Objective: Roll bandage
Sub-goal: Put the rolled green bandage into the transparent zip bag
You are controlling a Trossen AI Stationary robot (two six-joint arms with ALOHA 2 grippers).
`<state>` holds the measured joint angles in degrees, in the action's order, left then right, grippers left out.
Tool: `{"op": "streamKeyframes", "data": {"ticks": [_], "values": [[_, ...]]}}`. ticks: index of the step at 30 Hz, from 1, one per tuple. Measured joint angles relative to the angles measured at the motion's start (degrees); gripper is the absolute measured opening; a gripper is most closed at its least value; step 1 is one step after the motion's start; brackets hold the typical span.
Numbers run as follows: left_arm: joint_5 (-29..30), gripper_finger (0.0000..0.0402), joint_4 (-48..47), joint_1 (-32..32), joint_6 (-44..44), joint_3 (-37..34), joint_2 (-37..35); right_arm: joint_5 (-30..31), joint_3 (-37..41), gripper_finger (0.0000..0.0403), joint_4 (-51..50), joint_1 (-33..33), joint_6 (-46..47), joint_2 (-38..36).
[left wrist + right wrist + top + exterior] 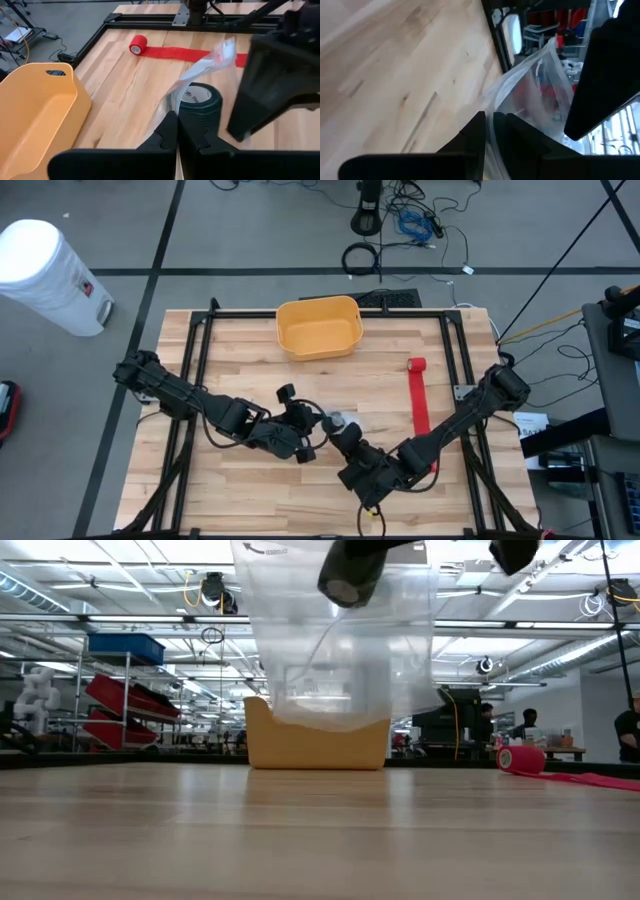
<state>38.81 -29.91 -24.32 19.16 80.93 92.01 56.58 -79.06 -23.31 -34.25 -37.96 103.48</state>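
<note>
A clear plastic bag (340,650) hangs between my two grippers over the middle of the table. My left gripper (176,131) is shut on it and my right gripper (489,131) is partly open around its film. A dark green roll (200,100) with a white top shows by the bag's upper edge, just past my left fingers; whether it is inside the bag I cannot tell. The red bandage lies on the table's right side, its rolled end (417,365) toward the far edge and its loose strip (421,412) running flat toward the near edge. My left gripper pinches the bag's upper edge (176,102) between its two fingers, slanting down from the table's left. The bag hangs below, clear of the table. My right gripper has the bag's rim (496,107) between its two fingers, slanting down from the right. The film runs on past the fingers toward the other gripper.
A yellow bin (318,327) stands at the table's far middle. A black frame (200,350) runs along the table's sides and far edge. Bare wood (240,490) lies near the front edge.
</note>
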Motion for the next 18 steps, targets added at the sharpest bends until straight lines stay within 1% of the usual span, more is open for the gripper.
{"op": "streamKeyframes", "data": {"ticks": [3,6,15,18], "values": [[0.0,0.0002,0.0,0.0,0.0,0.0,0.0,-1.4,-1.4,0.0064,-4.8,-0.2,3.6,-0.1],[-0.1,0.0002,0.6,0.0,0.0,0.0,0.0,-1.3,-2.0,0.0064,-8.0,-0.1,6.0,-0.1],[-0.6,0.0002,1.1,0.0,0.0,0.0,0.0,-1.3,-2.0,0.0063,-8.5,0.7,6.4,-0.1],[-0.6,0.0002,1.1,0.0,0.0,0.0,0.0,-1.3,-2.0,0.0052,-8.3,0.8,6.7,-0.1]]}}
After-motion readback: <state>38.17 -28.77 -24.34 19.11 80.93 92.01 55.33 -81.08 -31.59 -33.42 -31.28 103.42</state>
